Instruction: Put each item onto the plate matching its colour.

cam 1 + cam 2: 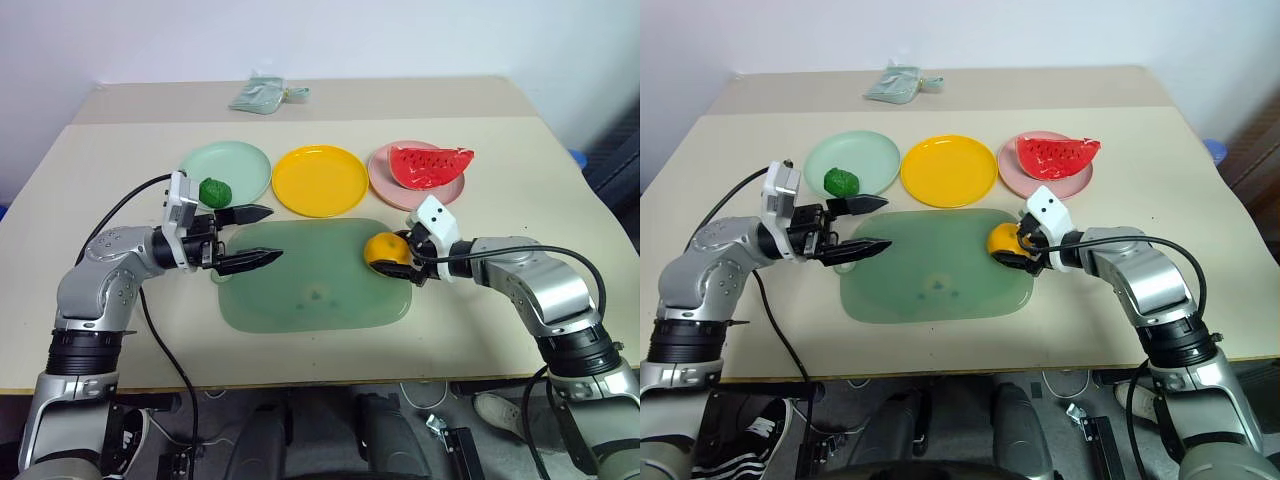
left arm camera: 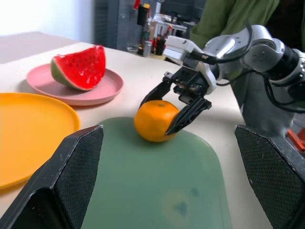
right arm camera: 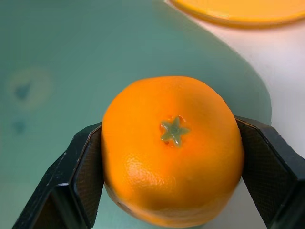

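Left eye view: my left claw hangs wide open and empty over the green mat's edge, by the mint plate holding the bumpy green ball, while the watermelon wedge lies on the pink plate and the yellow plate sits between. Right wrist view: my right claw has both fingers pressed against the orange fruit, which rests on the mat.

The orange runs off the picture's lower edge; both fingers touch it.
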Tool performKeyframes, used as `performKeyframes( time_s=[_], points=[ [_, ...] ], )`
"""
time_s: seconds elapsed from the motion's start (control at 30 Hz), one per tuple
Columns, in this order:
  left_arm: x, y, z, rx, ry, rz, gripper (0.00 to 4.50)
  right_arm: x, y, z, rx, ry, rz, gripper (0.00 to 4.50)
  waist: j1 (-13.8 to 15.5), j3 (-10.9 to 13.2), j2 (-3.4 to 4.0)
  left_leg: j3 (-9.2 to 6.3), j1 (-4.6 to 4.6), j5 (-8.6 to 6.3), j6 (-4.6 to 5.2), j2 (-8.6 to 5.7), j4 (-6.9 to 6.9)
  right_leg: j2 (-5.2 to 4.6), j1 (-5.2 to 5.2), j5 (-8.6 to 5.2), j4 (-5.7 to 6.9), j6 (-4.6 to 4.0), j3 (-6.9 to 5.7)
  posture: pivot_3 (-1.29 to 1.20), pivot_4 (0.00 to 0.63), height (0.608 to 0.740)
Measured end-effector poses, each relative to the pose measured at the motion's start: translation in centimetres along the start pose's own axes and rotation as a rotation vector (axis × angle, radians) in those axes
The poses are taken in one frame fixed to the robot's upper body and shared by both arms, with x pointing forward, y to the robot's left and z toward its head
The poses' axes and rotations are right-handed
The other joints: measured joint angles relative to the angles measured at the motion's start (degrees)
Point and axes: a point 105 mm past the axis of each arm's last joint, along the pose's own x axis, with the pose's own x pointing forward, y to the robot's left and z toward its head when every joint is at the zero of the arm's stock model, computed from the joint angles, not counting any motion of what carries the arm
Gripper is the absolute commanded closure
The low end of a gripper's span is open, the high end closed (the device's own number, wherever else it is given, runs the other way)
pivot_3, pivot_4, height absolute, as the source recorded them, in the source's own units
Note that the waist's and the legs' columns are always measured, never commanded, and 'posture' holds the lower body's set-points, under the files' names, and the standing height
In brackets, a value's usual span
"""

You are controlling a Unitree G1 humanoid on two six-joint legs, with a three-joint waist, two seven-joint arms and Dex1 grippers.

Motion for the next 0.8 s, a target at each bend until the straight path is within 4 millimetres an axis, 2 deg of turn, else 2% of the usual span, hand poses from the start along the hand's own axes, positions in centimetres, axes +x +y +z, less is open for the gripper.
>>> performKeyframes(
  time_s=[0.2, 0.27, 0.33, 0.47, 0.57, 0.6, 0.63, 0.73, 0.8],
  points=[
    [-0.4, 2.8, -0.1, 0.05, -0.036, 0.211, 0.0, 1.4, 0.5, 8.6, -0.086, -0.212, -0.004, 1.08, -0.36, 0.0, 0.0, -0.03, 0.01, 0.0, -0.01, 0.01, -0.03, 0.02, -0.06, 0.0, 0.04, -0.01, 0.0, 0.0, 0.15, 0.74],
    [-0.6, 3.4, 0.0, 0.078, -0.04, 0.266, 0.0, 2.7, 0.3, 10.9, -0.098, -0.278, -0.032, 1.08, -0.36, 0.0, 0.0, -0.01, 0.01, 0.01, -0.01, 0.0, -0.03, 0.01, -0.06, 0.01, 0.03, -0.01, 0.0, 0.0, 0.15, 0.74],
    [-0.6, 4.0, -0.2, 0.1, -0.042, 0.319, 0.0, 5.0, -0.3, 12.1, -0.128, -0.289, -0.089, 1.08, -0.42, -0.01, -0.01, 0.01, 0.02, 0.02, -0.03, 0.0, -0.03, 0.01, -0.07, 0.01, 0.05, -0.02, 0.0, 0.0, 0.15, 0.74],
    [-0.5, 4.7, -0.3, 0.137, -0.047, 0.403, 0.0, 9.3, -0.8, 11.6, -0.119, -0.267, -0.118, 1.08, -0.16, -0.01, -0.02, 0.0, -0.02, 0.02, -0.05, -0.03, -0.07, -0.02, -0.07, 0.02, 0.02, -0.01, 0.0, 0.0, 0.15, 0.74],
    [-0.5, 4.8, -0.7, 0.147, -0.044, 0.437, 0.0, 11.2, -1.1, 10.4, -0.158, -0.226, -0.113, 1.08, -0.3, -0.01, -0.02, 0.0, -0.02, 0.02, -0.05, -0.04, -0.08, -0.02, -0.08, 0.02, 0.03, -0.01, 0.0, 0.0, 0.15, 0.74],
    [-0.7, 4.8, -1.0, 0.143, -0.039, 0.443, 0.0, 11.6, -1.4, 9.9, -0.161, -0.205, -0.122, 1.08, -0.42, -0.01, -0.01, 0.01, -0.02, 0.02, -0.05, -0.04, -0.09, -0.02, -0.09, 0.02, 0.03, -0.01, 0.0, 0.0, 0.15, 0.74],
    [-0.8, 4.6, -1.3, 0.139, -0.034, 0.445, 0.0, 11.8, -2.0, 9.2, -0.158, -0.179, -0.137, 0.11, -0.5, -0.01, -0.01, 0.0, -0.02, 0.03, -0.06, -0.03, -0.1, -0.01, -0.11, 0.02, 0.04, -0.01, 0.0, 0.0, 0.15, 0.74],
    [-1.0, 4.0, -1.9, 0.131, -0.023, 0.443, 0.0, 11.9, -3.1, 8.0, -0.105, -0.155, -0.156, 0.02, -0.58, 0.0, 0.0, -0.01, -0.02, 0.03, -0.06, -0.02, -0.13, 0.0, -0.13, 0.02, 0.05, -0.02, 0.01, 0.0, 0.15, 0.74],
    [-1.2, 3.7, -2.1, 0.13, -0.019, 0.443, 0.0, 11.7, -3.4, 8.0, -0.1, -0.174, -0.17, 0.02, -0.6, 0.0, 0.0, 0.0, -0.02, 0.03, -0.06, -0.02, -0.14, 0.0, -0.14, 0.02, 0.05, -0.02, 0.01, 0.0, 0.15, 0.74]
  ],
)
